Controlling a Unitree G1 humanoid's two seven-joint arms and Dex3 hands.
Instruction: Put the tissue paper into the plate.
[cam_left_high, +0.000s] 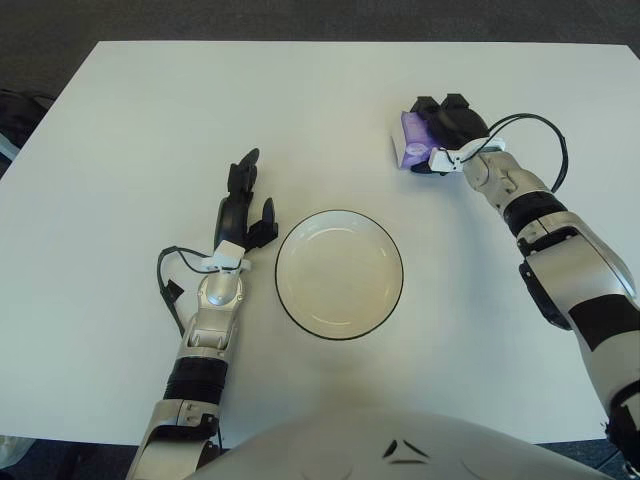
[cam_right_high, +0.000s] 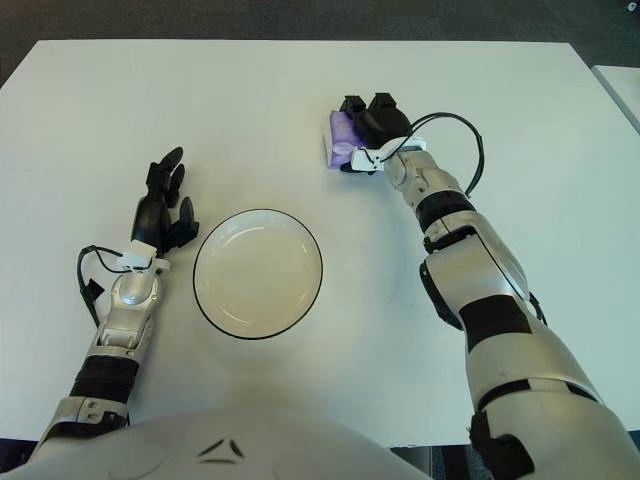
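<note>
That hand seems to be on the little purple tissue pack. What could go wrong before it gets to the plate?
The right hand covers only the right side of the purple tissue pack, so the pack might slip or get pushed away when lifted. The plate sits some way off toward the robot, so a loose hold could drop the pack short of it. The left hand shows just left of the plate, open; it may get bumped.
</note>
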